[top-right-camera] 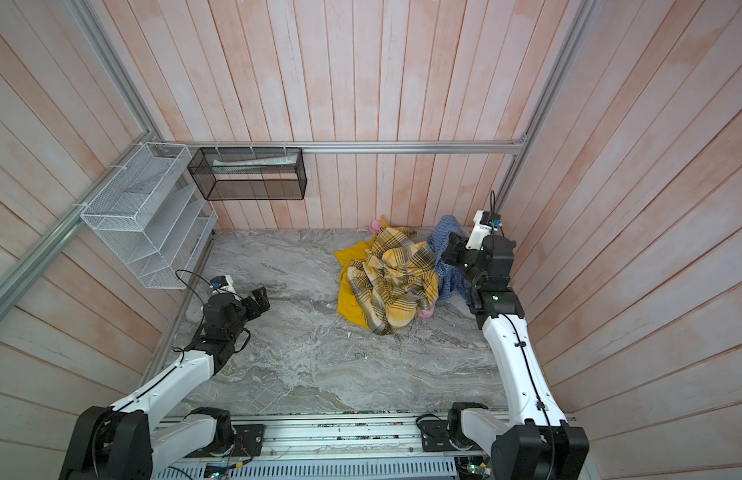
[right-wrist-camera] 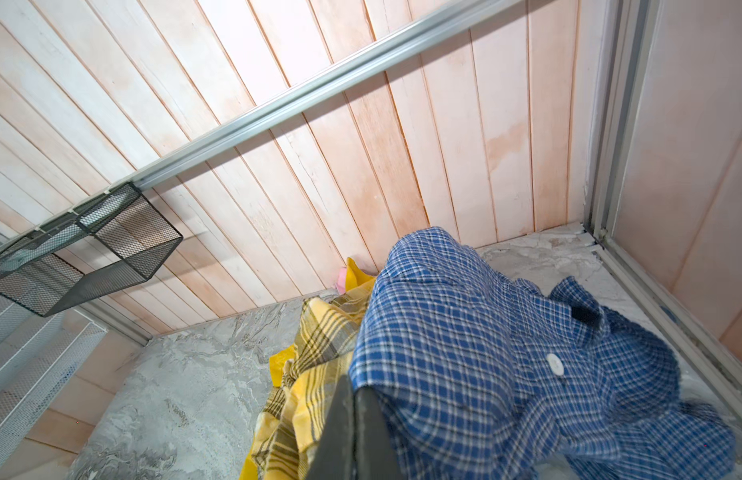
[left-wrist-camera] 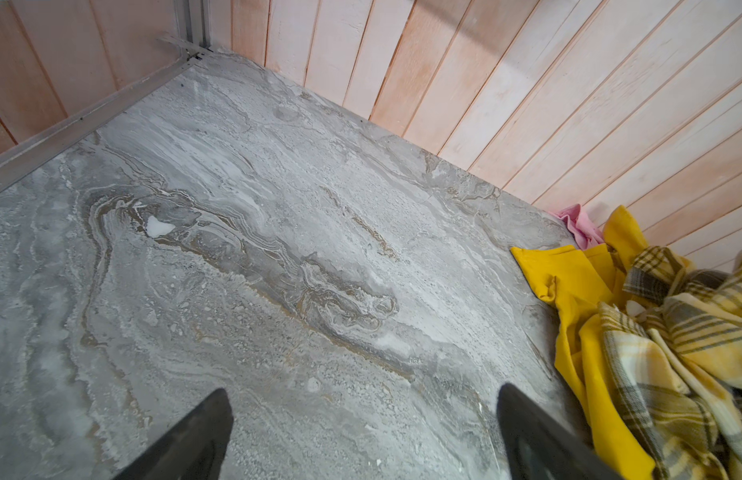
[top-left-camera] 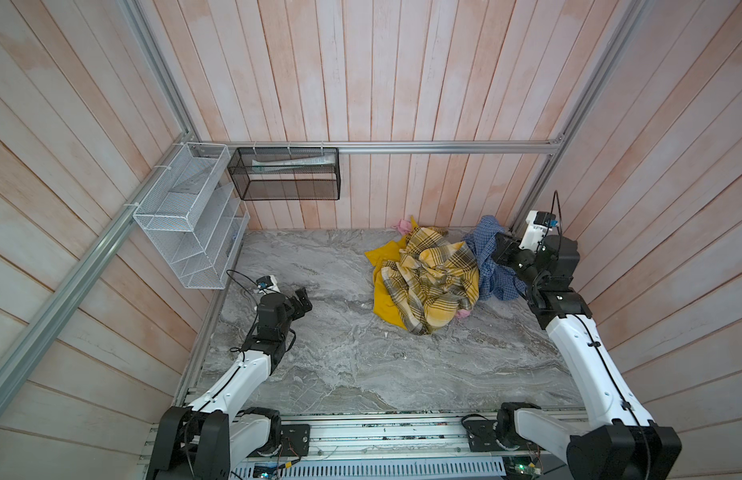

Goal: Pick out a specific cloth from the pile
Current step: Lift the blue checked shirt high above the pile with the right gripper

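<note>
The cloth (top-left-camera: 481, 239) (top-right-camera: 446, 228) (right-wrist-camera: 465, 332), blue-and-white checked with a white button, lies bunched and partly raised at the back right corner, against the right side of the pile. The pile (top-left-camera: 431, 282) (top-right-camera: 394, 282) (left-wrist-camera: 672, 332) (right-wrist-camera: 319, 340) is yellow plaid over plain yellow, with bits of pink at its edges. My right gripper (top-left-camera: 496, 249) (top-right-camera: 448, 249) (right-wrist-camera: 355, 384) is shut, its tips pinching a fold of the cloth where it meets the plaid. Far to the left, my left gripper (top-left-camera: 303, 301) (top-right-camera: 259, 301) (left-wrist-camera: 363, 390) hangs open over bare marble, holding nothing.
A white wire rack (top-left-camera: 186, 220) and a black mesh basket (top-left-camera: 286, 174) hang on the left and back walls, above the table. Wooden walls close in the marble table (top-left-camera: 340, 353) on three sides. An aluminium post (top-left-camera: 535, 183) stands just behind the right arm.
</note>
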Robot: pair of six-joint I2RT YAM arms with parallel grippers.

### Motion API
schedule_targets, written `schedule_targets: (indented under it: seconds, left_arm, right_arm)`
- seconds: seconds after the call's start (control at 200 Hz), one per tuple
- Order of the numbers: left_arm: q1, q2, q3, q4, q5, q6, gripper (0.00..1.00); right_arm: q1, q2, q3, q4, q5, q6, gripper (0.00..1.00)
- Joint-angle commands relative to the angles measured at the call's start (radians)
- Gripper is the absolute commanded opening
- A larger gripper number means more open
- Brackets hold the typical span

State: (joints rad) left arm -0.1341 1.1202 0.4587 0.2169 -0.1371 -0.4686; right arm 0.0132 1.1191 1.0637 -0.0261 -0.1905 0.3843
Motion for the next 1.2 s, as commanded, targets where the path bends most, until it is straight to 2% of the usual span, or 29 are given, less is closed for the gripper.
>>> schedule_targets:
  seconds: [0.0,0.51,0.69,0.885,1.03,1.195]
  left_arm:
    - [-0.007,0.011,0.012,-0.004,0.011,-0.008,1.0]
    - [-0.02,0.028,0.014,0.006,0.013,-0.015,1.0]
    - [-0.023,0.038,0.011,0.017,0.019,-0.026,1.0]
    - [-0.036,0.052,0.009,0.032,0.025,-0.04,1.0]
    - [-0.052,0.058,0.019,0.04,0.025,-0.039,1.0]
    - [-0.078,0.075,0.034,0.045,0.018,-0.037,1.0]
  right_arm:
    - [0.022,-0.034,0.069,0.064,0.03,-0.053,0.0]
    - [0.094,-0.02,0.249,0.072,0.056,-0.161,0.0]
    - [0.137,0.048,0.455,0.03,0.049,-0.201,0.0]
    - [0.185,0.139,0.647,0.007,0.012,-0.183,0.0]
    - [0.249,0.212,0.771,0.009,0.001,-0.181,0.0]
    - [0.34,0.342,1.02,-0.06,0.005,-0.223,0.0]
